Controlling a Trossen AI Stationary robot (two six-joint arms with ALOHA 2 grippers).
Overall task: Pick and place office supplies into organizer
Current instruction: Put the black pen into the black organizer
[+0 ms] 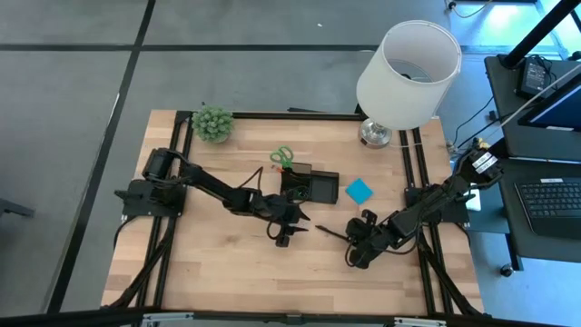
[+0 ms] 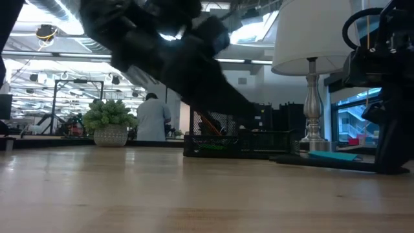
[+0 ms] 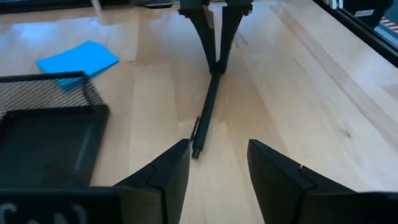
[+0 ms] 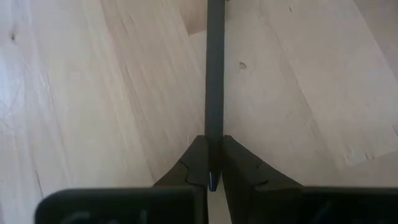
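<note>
High view: overhead, straight down, whole table (image 1: 227,263). Low view: tabletop height, level toward the room. Left wrist view: close, forward over wood; shares black pen (image 3: 207,112) with tighter right wrist view (image 4: 215,81).

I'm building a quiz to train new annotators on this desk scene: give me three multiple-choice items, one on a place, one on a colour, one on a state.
1. Where does the sticky-note pad lie?
A. Inside the organizer
B. On the table beside the organizer
C. Under the plant

2. What colour are the scissors' handles?
A. Green
B. Red
C. Yellow

3. How is the black pen held?
A. Lying free, untouched
B. Gripped by the left end effector
C. Gripped at one end by the right end effector

Answers:
1 B: the high view shows the blue pad on bare wood, apart from the black tray, on the lamp's side.
2 A: green loops show at the organizer's edge.
3 C: the right wrist view shows the fingers shut on the pen; the left end effector stands open, with the pen's free end just ahead of its fingers.
</note>
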